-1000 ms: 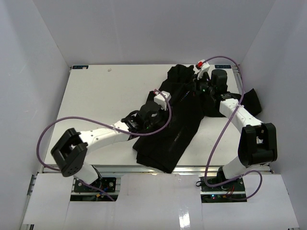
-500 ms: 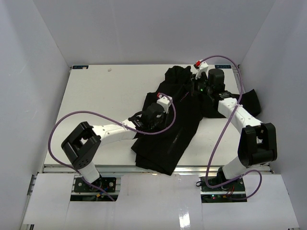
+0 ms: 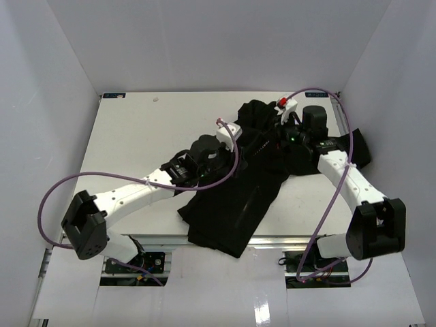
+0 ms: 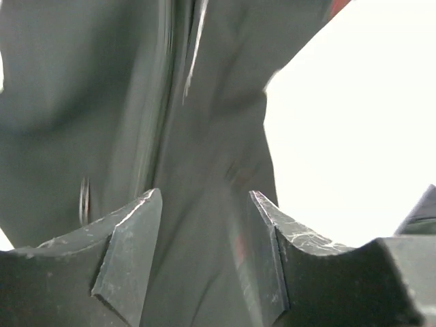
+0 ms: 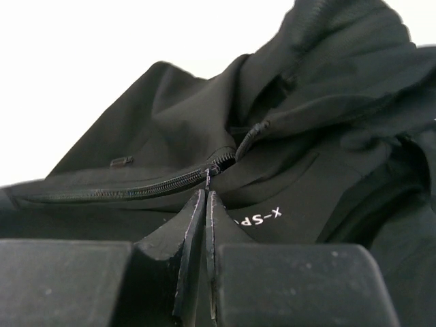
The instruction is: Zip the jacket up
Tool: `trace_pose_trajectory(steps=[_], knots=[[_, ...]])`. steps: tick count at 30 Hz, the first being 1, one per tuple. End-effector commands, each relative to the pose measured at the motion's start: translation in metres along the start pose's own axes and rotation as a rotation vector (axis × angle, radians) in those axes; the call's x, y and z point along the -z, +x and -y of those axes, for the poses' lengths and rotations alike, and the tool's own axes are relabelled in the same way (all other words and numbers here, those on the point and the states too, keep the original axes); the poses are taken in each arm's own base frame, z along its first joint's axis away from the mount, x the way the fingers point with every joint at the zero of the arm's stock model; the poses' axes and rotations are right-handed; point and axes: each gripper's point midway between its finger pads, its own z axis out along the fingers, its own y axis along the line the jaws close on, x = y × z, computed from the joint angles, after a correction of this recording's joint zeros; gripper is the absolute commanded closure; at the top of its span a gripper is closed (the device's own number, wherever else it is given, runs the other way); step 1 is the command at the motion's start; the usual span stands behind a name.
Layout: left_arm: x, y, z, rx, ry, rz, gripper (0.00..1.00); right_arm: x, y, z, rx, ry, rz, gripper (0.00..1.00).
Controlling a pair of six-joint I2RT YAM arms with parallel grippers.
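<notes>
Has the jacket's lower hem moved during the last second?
Yes. The hem of the jacket slid toward the near edge of the table and now hangs farther over it.

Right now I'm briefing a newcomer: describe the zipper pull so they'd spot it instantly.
A black jacket lies across the white table. Toward its far collar end, the right gripper is shut on the zipper pull. It is the small tab at the tip of the closed zipper teeth.
</notes>
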Motion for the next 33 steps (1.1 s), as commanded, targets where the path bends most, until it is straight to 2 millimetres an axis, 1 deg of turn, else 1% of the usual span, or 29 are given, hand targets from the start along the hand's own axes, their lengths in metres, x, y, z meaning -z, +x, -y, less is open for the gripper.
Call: trace_pose_trajectory(steps=[1,3,4,5,7,10,11,13,17,20,21,22,23,24,25,26,27,30,33], knots=[[0.031,-0.049,0.009,-0.013,0.084,0.047,0.33,0.022,-0.020,-0.046,0.168,-0.196,0.134,0.92],[0.025,-0.045,0.000,0.002,0.098,0.025,0.31,0.027,-0.020,-0.052,0.177,-0.212,0.144,0.92],[0.022,-0.042,0.000,0.008,0.133,0.007,0.31,0.030,-0.021,-0.054,0.181,-0.219,0.150,0.92],[0.019,-0.037,0.007,0.008,0.192,-0.015,0.30,0.032,-0.021,-0.056,0.185,-0.225,0.155,0.92],[0.008,-0.027,0.008,0.004,0.235,-0.056,0.30,0.035,-0.020,-0.061,0.192,-0.239,0.164,0.92],[-0.003,-0.018,0.009,-0.010,0.284,-0.092,0.30,0.039,-0.018,-0.068,0.202,-0.266,0.177,0.92],[-0.005,-0.014,0.009,-0.023,0.303,-0.103,0.30,0.041,-0.016,-0.071,0.202,-0.279,0.180,0.92],[-0.009,-0.007,0.013,-0.033,0.342,-0.121,0.30,0.044,-0.017,-0.075,0.211,-0.296,0.195,0.92],[-0.009,0.004,0.032,-0.024,0.484,-0.108,0.29,0.044,-0.018,-0.077,0.205,-0.301,0.213,0.92],[-0.017,0.012,0.033,-0.004,0.500,-0.111,0.30,0.043,-0.018,-0.078,0.198,-0.309,0.218,0.92],[-0.020,0.014,0.031,0.003,0.489,-0.116,0.35,0.043,-0.018,-0.079,0.195,-0.313,0.219,0.92],[-0.023,0.018,0.029,0.007,0.484,-0.123,0.44,0.043,-0.018,-0.080,0.195,-0.312,0.221,0.92],[-0.026,0.022,0.027,0.011,0.480,-0.132,0.54,0.043,-0.019,-0.080,0.195,-0.310,0.223,0.92],[-0.028,0.026,0.026,0.019,0.469,-0.142,0.71,0.044,-0.019,-0.080,0.195,-0.309,0.223,0.92],[-0.030,0.029,0.024,0.026,0.457,-0.148,0.83,0.044,-0.019,-0.079,0.194,-0.301,0.222,0.92],[-0.031,0.031,0.021,0.032,0.445,-0.151,0.93,0.043,-0.020,-0.077,0.192,-0.289,0.220,0.92],[-0.033,0.031,0.017,0.036,0.420,-0.141,0.99,0.044,-0.021,-0.075,0.187,-0.274,0.220,0.92],[-0.032,0.035,0.009,0.054,0.361,-0.137,1.00,0.043,-0.027,-0.063,0.169,-0.190,0.219,0.92],[-0.032,0.042,-0.008,0.059,0.265,-0.137,1.00,0.042,-0.038,-0.049,0.149,-0.102,0.220,0.92]])
